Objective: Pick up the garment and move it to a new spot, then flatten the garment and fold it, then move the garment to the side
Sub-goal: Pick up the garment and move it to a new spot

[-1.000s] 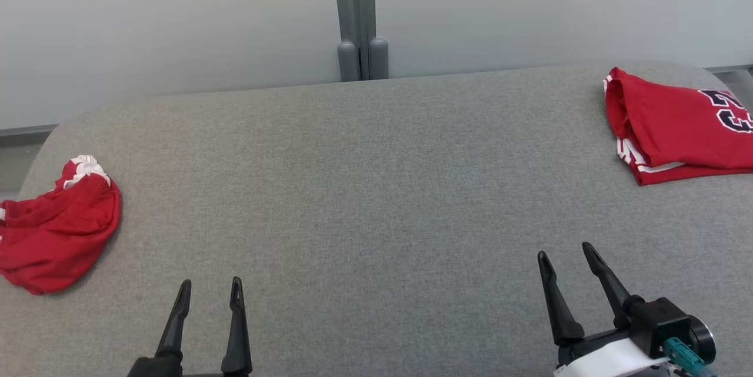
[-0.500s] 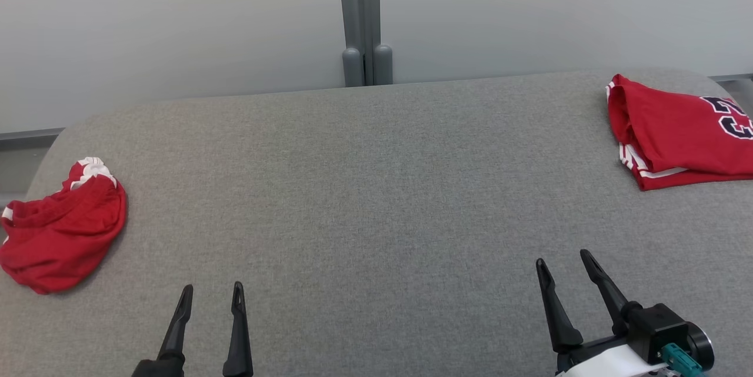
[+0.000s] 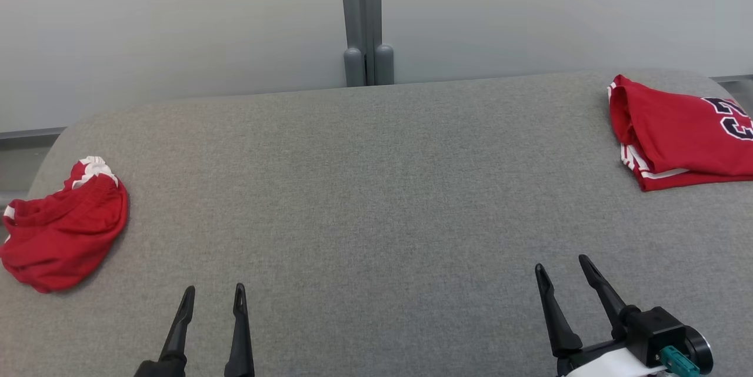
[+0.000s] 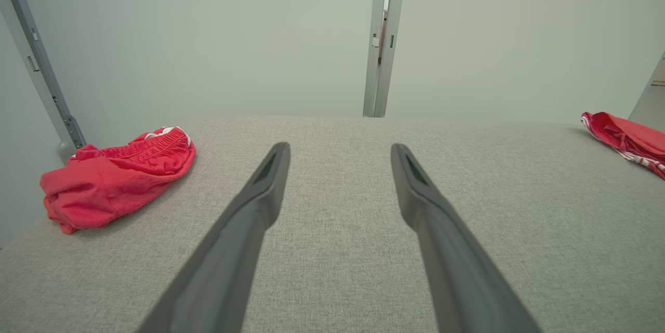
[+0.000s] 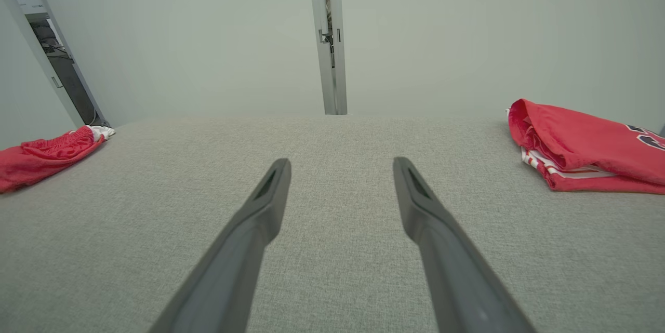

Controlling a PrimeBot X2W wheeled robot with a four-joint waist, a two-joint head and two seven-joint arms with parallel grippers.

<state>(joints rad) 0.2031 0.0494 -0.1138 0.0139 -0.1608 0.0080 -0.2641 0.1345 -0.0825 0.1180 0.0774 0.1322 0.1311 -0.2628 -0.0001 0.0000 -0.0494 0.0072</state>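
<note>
My left gripper [image 3: 213,290] and right gripper [image 3: 561,263] hover empty, fingers spread, over the grey fabric-covered table [image 3: 376,189]. The crumpled red garment with white trim [image 3: 62,236] lies at its left edge, and a folded red numbered jersey [image 3: 682,130] lies at the far right.

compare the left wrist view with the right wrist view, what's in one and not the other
Left wrist, not right wrist: the left gripper, open, and the crumpled red garment seen whole, not cut by the frame edge.
Right wrist, not left wrist: the right gripper, open, and the dark print on the folded red jersey.
Both: the grey padded surface, the grey post behind it, the crumpled red garment on the left and the folded red jersey on the right, each lying apart from the fingers.
</note>
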